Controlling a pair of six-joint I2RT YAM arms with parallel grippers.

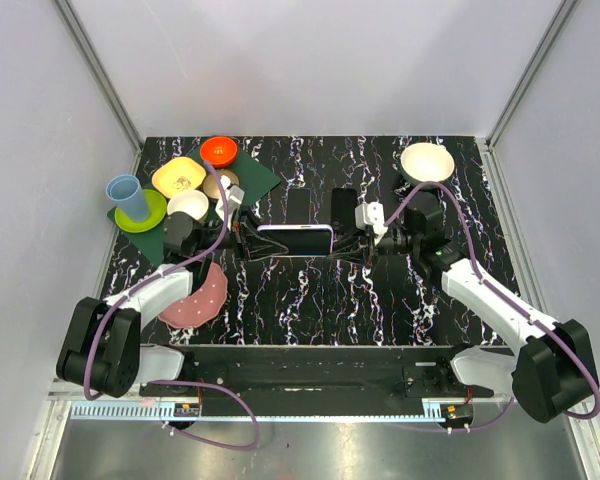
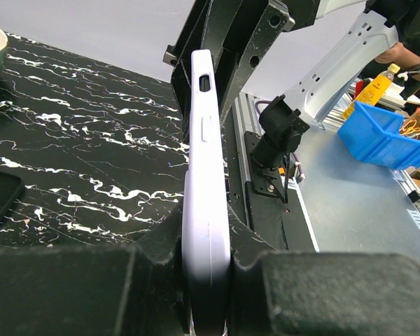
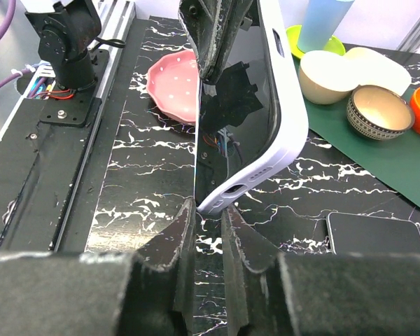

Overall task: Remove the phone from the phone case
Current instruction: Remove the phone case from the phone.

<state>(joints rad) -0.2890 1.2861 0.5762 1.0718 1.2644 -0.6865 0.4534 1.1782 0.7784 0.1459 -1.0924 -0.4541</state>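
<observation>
Left gripper (image 2: 206,252) clamps the phone case (image 2: 204,140), right gripper (image 3: 208,218) pinches its corner; a weak pinch could drop the phone (image 3: 227,105)

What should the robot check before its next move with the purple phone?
1. Grip of the left gripper on the phone case: ok, clamped on one end.
2. Grip of the right gripper on the other end: ok.
3. The phone out of the phone case: not ok, not yet out.
4. The phone case turned on its edge between both arms: ok.
</observation>
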